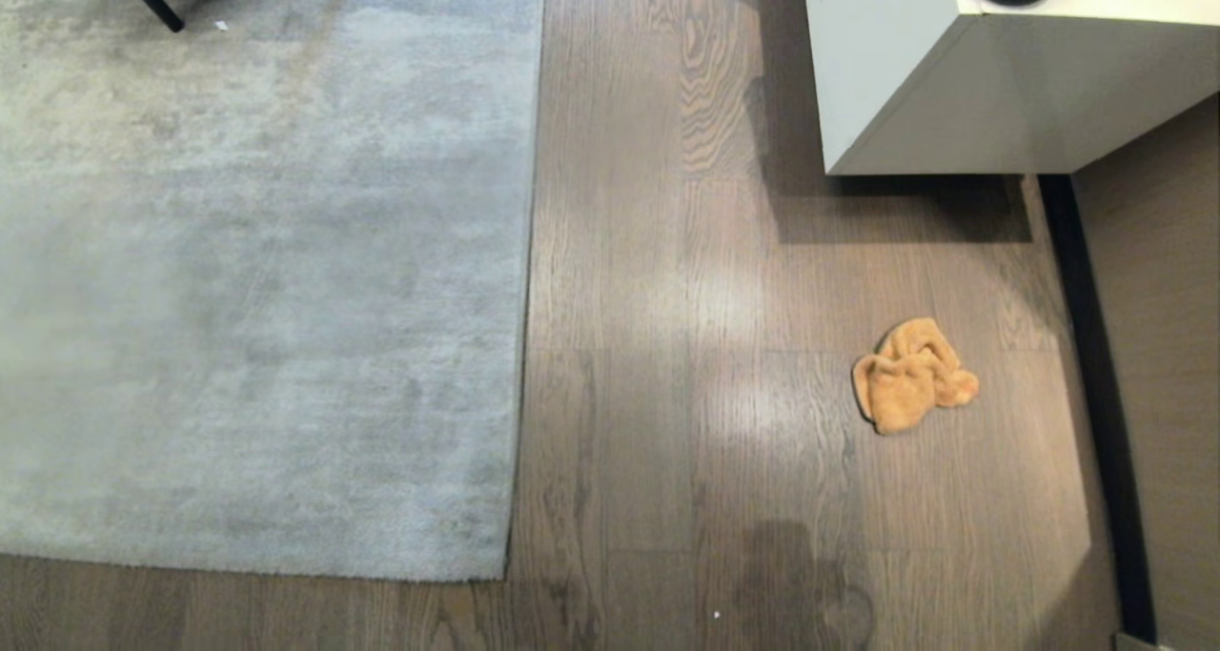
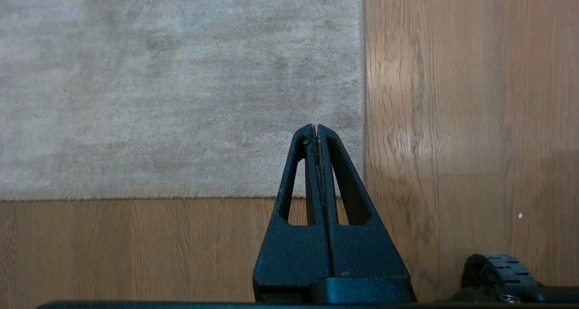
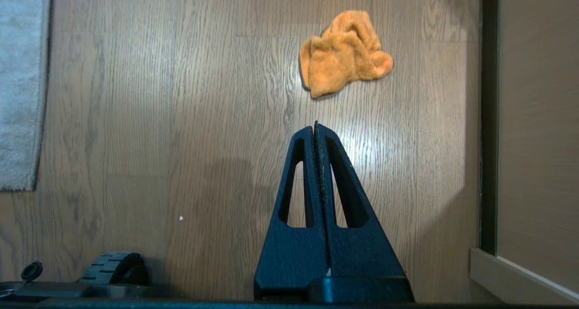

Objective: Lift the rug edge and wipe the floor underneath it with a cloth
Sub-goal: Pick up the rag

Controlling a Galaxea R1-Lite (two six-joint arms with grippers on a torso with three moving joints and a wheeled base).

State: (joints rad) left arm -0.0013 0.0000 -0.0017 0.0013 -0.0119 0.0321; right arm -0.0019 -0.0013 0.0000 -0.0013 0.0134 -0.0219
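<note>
Two grippers hang idle above the scene, each shown only by its own wrist camera. The left gripper (image 2: 317,127) has its fingers (image 2: 303,164) pressed together with nothing between them, poised over the corner of the pale grey rug (image 1: 257,279). The right gripper (image 3: 315,125) has its fingers (image 3: 301,164) clenched just as tightly and empty, over bare floor (image 1: 667,346).

In the head view the rug fills the left half of the frame and lies flat. The rug edge (image 1: 529,251) runs straight down the middle of the picture to a corner at lower centre. Brown wood-grain planks take up the rest, with a soft glare patch at centre.

The cloth (image 1: 913,375), a crumpled orange rag, lies on the floor at right of centre, well apart from the rug. In the right wrist view it sits in the upper middle of the frame, near the gripper tip but clear of it.

A white cabinet (image 1: 953,89) stands at upper right, and a dark strip (image 1: 1096,394) runs down the right side.
</note>
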